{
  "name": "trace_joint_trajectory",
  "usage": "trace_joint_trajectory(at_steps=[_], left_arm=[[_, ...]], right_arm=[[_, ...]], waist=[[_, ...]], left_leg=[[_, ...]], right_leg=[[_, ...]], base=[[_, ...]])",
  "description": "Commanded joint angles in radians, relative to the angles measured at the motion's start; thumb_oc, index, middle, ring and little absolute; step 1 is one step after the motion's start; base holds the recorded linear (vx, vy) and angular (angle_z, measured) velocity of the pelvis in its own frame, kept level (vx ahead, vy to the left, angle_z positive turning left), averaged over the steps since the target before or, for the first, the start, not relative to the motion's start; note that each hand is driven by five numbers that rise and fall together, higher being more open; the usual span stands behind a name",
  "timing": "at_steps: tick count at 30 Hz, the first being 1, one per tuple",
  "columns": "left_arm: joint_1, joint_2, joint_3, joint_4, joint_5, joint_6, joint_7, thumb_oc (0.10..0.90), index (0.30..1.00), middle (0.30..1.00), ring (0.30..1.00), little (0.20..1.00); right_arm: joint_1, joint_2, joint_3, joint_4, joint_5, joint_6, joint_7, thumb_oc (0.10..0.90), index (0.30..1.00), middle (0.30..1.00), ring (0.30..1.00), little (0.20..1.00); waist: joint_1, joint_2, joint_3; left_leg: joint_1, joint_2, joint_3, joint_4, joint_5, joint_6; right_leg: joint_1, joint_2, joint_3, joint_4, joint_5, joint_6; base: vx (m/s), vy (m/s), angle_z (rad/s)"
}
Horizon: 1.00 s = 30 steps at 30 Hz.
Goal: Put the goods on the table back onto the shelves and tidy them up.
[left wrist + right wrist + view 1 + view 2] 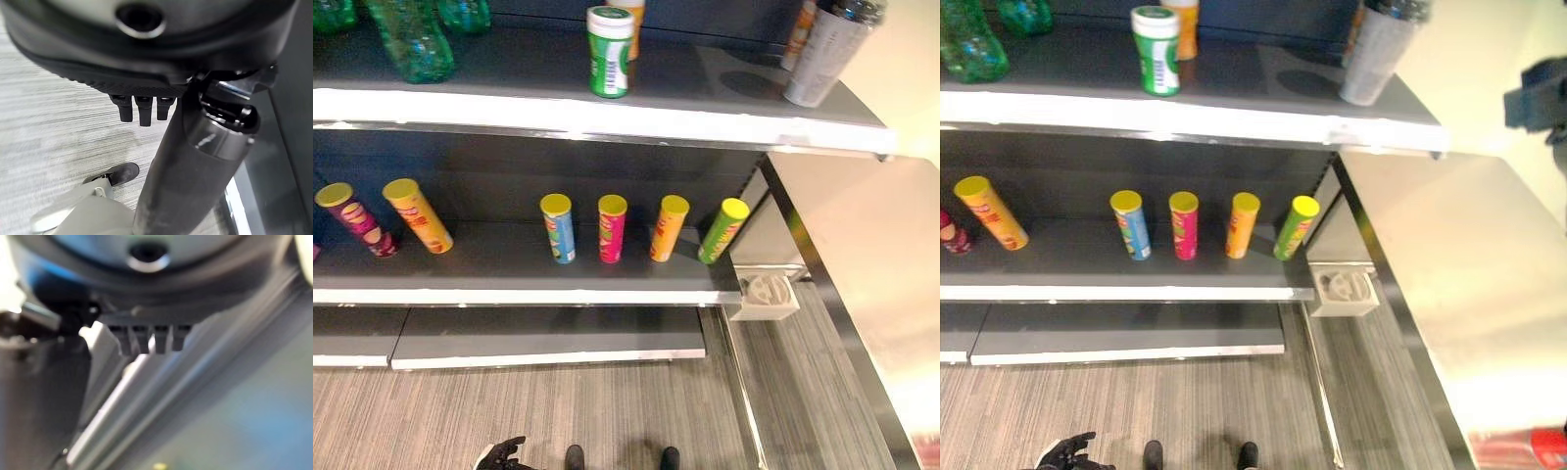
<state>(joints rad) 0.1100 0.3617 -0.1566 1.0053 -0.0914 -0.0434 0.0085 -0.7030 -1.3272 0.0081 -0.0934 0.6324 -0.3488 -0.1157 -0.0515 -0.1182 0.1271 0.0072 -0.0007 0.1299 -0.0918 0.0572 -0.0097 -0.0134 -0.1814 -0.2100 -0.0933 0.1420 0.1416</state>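
Note:
The beige table (862,255) stands to the right of the dark shelves. On it stands a red can (1520,448). On the middle shelf (509,279) stand a purple can (357,220), a yellow-orange can (418,215), then a blue can (558,228), a pink can (612,228), an orange can (669,228) and a green can (722,231). My left hand (499,455) hangs low over the floor, its fingers (142,110) relaxed and holding nothing. My right hand (1538,93) is raised at the far right above the table, its fingers (146,338) straight and empty.
The top shelf (607,113) carries green bottles (411,39), a green-and-white canister (609,51) with an orange can (631,15) behind it, and a grey bottle (822,54). A white holder (766,296) sits at the shelf's right corner. A low bottom shelf (548,343) juts out over grey carpet.

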Motion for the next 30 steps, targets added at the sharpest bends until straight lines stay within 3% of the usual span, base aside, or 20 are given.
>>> trace_joint_trajectory(at_steps=[1,5,7,10,12,13,15,18,21,30], left_arm=[[-0.026,0.087,-0.043,-0.031,0.050,-0.048,-0.024,0.800,0.900,0.900,0.900,0.900],[-0.038,0.121,-0.030,-0.043,0.061,-0.046,-0.031,0.800,0.900,0.900,0.900,0.900],[-0.040,0.135,-0.018,-0.069,0.052,-0.042,-0.033,0.800,0.900,0.900,0.900,0.900],[-0.035,0.161,-0.007,-0.098,0.038,-0.039,-0.035,0.800,0.900,0.900,0.900,0.900],[-0.017,0.176,0.010,-0.115,0.024,-0.033,-0.037,0.800,0.900,0.900,0.900,0.900],[-0.016,0.176,0.011,-0.115,0.024,-0.033,-0.037,0.800,0.900,0.900,0.900,0.900],[-0.004,0.175,0.032,-0.122,0.028,-0.025,-0.042,0.800,0.900,0.900,0.900,0.900],[-0.005,0.154,0.040,-0.103,0.040,-0.027,-0.040,0.800,0.900,0.900,0.900,0.900],[-0.004,0.136,0.054,-0.088,0.040,-0.025,-0.035,0.800,0.900,0.900,0.900,0.900],[-0.009,0.103,0.046,-0.089,0.070,-0.014,-0.045,0.800,0.900,0.900,0.900,0.900]], right_arm=[[-0.159,-0.050,-0.042,0.058,0.003,-0.010,-0.051,0.800,0.900,0.900,0.900,0.900],[-0.127,-0.050,-0.072,0.036,-0.008,-0.006,-0.047,0.800,0.900,0.900,0.900,0.900],[-0.123,-0.050,-0.077,0.028,-0.015,-0.004,-0.053,0.800,0.900,0.900,0.900,0.900],[-0.150,-0.055,-0.048,0.051,-0.036,0.014,-0.067,0.800,0.900,0.900,0.900,0.900],[-0.183,-0.052,-0.003,0.095,-0.059,0.039,-0.079,0.800,0.900,0.900,0.900,0.900],[-0.185,-0.051,-0.001,0.096,-0.059,0.039,-0.079,0.800,0.900,0.900,0.900,0.900],[-0.149,-0.054,-0.012,0.135,-0.073,0.073,-0.066,0.800,0.900,0.900,0.900,0.900],[-0.065,-0.029,-0.063,0.133,-0.065,0.076,-0.042,0.800,0.900,0.900,0.900,0.900],[0.007,-0.021,-0.101,0.130,-0.052,0.077,-0.024,0.800,0.900,0.900,0.900,0.900],[0.342,0.066,-0.301,0.093,-0.006,0.094,0.053,0.800,0.900,0.900,0.900,0.900]], waist=[[0.035,-0.030,-0.006],[0.033,-0.030,-0.005],[0.040,-0.018,-0.004],[0.064,-0.021,-0.023],[0.091,-0.044,-0.050],[0.091,-0.044,-0.051],[0.102,-0.082,-0.078],[0.109,-0.073,-0.079],[0.099,-0.062,-0.075],[0.058,-0.011,-0.047]], left_leg=[[0.040,0.043,0.090,0.005,-0.121,-0.029],[0.038,0.081,0.161,0.005,-0.110,-0.039],[0.035,0.106,0.206,0.005,-0.104,-0.039],[0.018,0.134,0.273,0.005,-0.103,-0.036],[-0.014,0.154,0.356,0.007,-0.077,-0.043],[-0.014,0.154,0.356,0.007,-0.076,-0.043],[-0.017,0.145,0.403,0.010,-0.064,-0.048],[-0.001,0.166,0.425,0.012,-0.043,-0.068],[0.012,0.188,0.435,0.013,-0.020,-0.086],[0.000,0.293,0.405,0.019,0.086,-0.153]], right_leg=[[-0.015,-0.059,0.006,0.026,0.128,0.120],[-0.041,-0.066,-0.045,0.014,0.156,0.120],[-0.015,-0.080,-0.112,0.022,0.121,0.120],[0.037,-0.108,-0.146,0.112,0.063,0.120],[0.077,-0.125,-0.233,0.153,0.074,0.120],[0.077,-0.125,-0.233,0.152,0.075,0.120],[0.124,-0.100,-0.285,0.070,0.080,0.120],[0.134,-0.063,-0.288,0.007,-0.016,0.120],[0.131,-0.040,-0.282,0.006,-0.056,0.109],[0.142,0.073,-0.241,0.006,-0.175,0.029]], base=[[-0.15,0.002,-0.94],[-0.08,-0.014,-1.16],[-0.13,0.009,-1.02],[-0.21,0.017,-0.69],[-0.20,-0.092,-1.61],[-0.19,-0.124,-2.05],[-0.09,-0.182,-0.84],[-0.02,-0.131,-0.45],[-0.01,-0.137,-0.41],[-0.04,-0.193,0.06]])
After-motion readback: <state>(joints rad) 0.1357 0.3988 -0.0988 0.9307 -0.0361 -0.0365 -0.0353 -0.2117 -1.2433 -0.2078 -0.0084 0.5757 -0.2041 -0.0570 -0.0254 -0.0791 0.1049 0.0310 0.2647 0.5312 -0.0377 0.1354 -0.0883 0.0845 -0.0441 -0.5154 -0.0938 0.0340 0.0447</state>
